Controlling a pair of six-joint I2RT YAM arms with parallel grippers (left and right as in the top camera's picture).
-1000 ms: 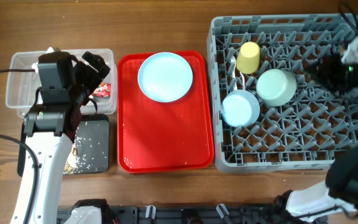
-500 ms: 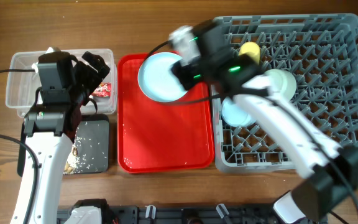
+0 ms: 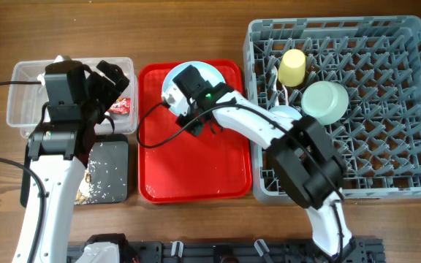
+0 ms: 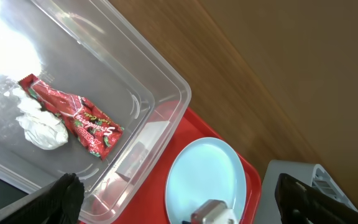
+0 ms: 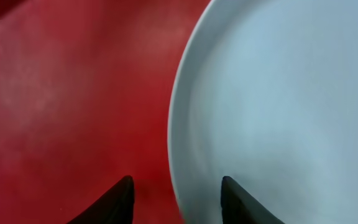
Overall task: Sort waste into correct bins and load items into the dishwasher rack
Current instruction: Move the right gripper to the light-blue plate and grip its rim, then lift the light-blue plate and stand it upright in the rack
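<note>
The pale blue plate (image 3: 203,91) lies at the back of the red tray (image 3: 188,164). My right gripper (image 3: 175,96) is down at the plate's front rim, open. In the right wrist view its gripper (image 5: 177,190) straddles that rim, one fingertip (image 5: 124,190) over the tray, the other over the plate (image 5: 278,106). My left gripper (image 3: 107,86) hangs open and empty above the clear tub (image 3: 31,73), which holds the red wrapper (image 4: 73,115) and white tissue (image 4: 42,127). The black tray (image 3: 115,150) holds rice crumbs. The yellow cup (image 3: 292,67), mint-green bowl (image 3: 325,101) and pale blue bowl (image 3: 283,115) sit in the dishwasher rack (image 3: 371,168).
My right arm stretches from the table's front right across the rack's front left corner to the red tray, covering part of the pale blue bowl. Bare wooden table (image 3: 196,29) runs along the back.
My right arm has swung from the rack's far right side across to the plate on the red tray, with its jaws widening. The left arm has stayed still.
</note>
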